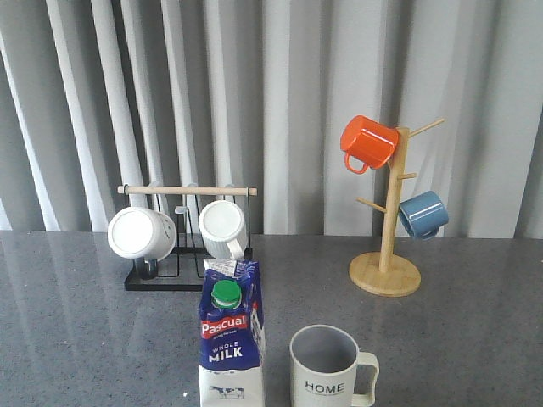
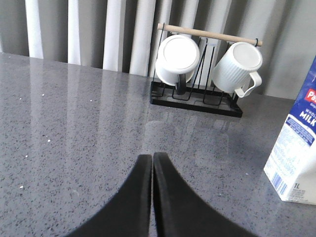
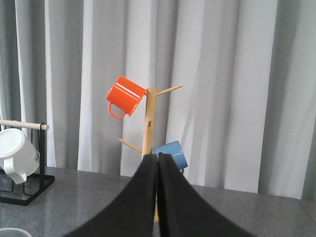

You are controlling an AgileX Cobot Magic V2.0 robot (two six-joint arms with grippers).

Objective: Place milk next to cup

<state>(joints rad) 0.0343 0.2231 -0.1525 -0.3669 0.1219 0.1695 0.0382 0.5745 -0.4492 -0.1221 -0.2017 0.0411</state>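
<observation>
Standing upright on the grey table (image 1: pixel 68 339), the milk (image 1: pixel 231 343) sits just beside the cup (image 1: pixel 327 373), on its left in the front view, with a narrow gap between them. Both grippers are pressed closed and hold nothing: the left gripper (image 2: pixel 152 159) hovers over bare tabletop near the carton, and the right gripper (image 3: pixel 157 159) faces the wooden mug tree (image 3: pixel 148 128).

A black wire rack (image 1: pixel 170 275) with a wooden bar holds two white mugs (image 1: pixel 142 232) at centre left. At right, a wooden mug tree (image 1: pixel 387 254) carries an orange mug (image 1: pixel 368 142) and a blue mug (image 1: pixel 422 214). Grey curtains (image 1: pixel 288 85) fill the background.
</observation>
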